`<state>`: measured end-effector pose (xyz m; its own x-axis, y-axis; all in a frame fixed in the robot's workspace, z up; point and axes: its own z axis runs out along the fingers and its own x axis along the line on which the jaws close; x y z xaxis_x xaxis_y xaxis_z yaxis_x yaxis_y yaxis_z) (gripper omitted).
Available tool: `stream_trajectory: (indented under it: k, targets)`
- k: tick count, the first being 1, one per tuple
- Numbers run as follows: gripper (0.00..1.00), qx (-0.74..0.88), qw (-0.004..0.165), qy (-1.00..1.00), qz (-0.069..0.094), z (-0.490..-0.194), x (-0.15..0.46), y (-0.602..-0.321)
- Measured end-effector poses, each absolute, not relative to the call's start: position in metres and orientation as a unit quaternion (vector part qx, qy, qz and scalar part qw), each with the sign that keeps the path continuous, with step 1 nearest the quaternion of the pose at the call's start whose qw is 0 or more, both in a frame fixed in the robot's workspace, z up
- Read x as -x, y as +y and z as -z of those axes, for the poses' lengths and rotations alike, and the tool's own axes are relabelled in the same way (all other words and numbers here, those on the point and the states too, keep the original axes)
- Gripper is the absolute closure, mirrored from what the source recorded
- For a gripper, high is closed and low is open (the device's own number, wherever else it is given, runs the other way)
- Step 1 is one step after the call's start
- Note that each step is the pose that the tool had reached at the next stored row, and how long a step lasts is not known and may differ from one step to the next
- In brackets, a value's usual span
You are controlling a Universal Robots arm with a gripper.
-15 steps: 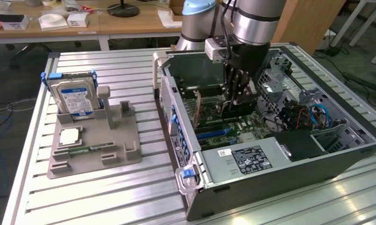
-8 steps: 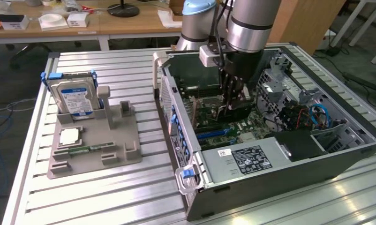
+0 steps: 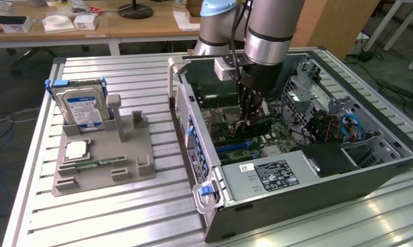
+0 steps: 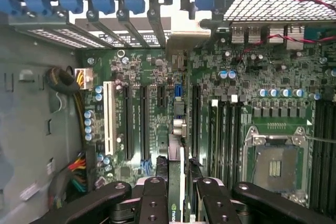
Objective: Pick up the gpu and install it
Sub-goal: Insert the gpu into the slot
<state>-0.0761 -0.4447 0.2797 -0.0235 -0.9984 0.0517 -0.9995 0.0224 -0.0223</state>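
Where the slatted table (image 3: 124, 216) runs toward nine o'clock in the exterior view, a grey holder (image 3: 141, 170) carries a hard drive (image 3: 81, 105) standing upright. A processor chip (image 3: 78, 150) lies at the drive's six o'clock, and a narrow green memory stick (image 3: 97, 163) lies just past that. At three o'clock of the holder lies the open computer case (image 3: 309, 180), its motherboard (image 3: 224, 116) facing up. The arm (image 3: 268, 36) comes in from twelve o'clock, and the gripper (image 3: 250, 122) hangs low over the middle of the board.

In the wrist view the fingers (image 4: 153, 198) are clamped on the two faces of the gpu (image 4: 176, 182). The card is held on edge, its thin green edge pointing at the board among the long black expansion slots (image 4: 128, 124), with the processor socket (image 4: 275, 163) to one side. Whether the card touches a slot cannot be told. Blue cables (image 3: 350, 123) curl at the gripper's three o'clock in the exterior view.
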Motion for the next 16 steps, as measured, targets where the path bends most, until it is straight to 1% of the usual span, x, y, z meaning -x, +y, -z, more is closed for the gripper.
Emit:
stream_trajectory:
  k: [8,16]
  targets:
    - [0.74,-0.699,0.011,-0.715,-0.026,-0.267,0.082,-0.445]
    - [0.74,-0.699,0.011,-0.715,-0.026,-0.266,0.085,-0.446]
